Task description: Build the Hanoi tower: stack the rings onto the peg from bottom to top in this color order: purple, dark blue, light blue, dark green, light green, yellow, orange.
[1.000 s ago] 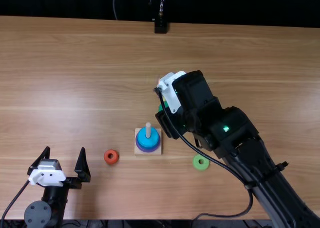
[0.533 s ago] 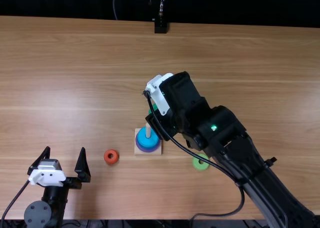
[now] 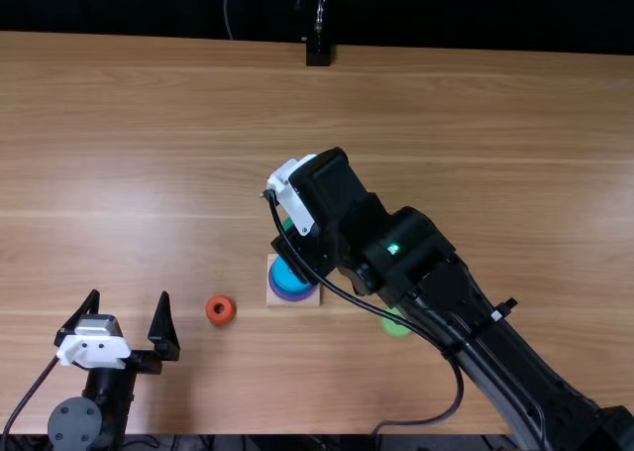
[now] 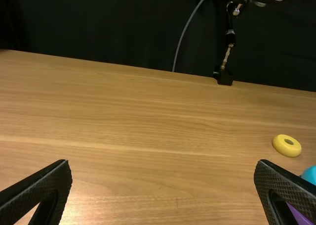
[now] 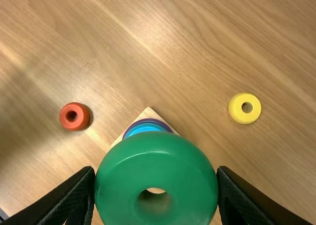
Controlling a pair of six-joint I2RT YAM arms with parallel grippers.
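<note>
The dark green ring [image 5: 153, 160] is held between the two fingers of the right gripper [image 5: 155, 170], gripped on opposite sides, just beside or over the square base [image 3: 315, 300]. On that base the purple ring [image 3: 287, 295] and light blue ring [image 3: 287, 270] are seated, so dark green appears to be the proper next layer. Whether its hole is over the peg cannot be told. For a clean drop, the hole should be centred on the peg first, the ring kept level and lowered straight down; if it is let go off-centre, it may catch on the tip and tilt. The grip should be released only once the light blue ring is met, and the fingers drawn straight up. Farther out, the orange ring [image 3: 221, 310], yellow ring [image 5: 245, 108] and light green ring [image 3: 395, 326] are left on the table [image 3: 149, 173]. The left gripper [image 3: 129, 296] is spread wide and empty, well apart from the stack.
</note>
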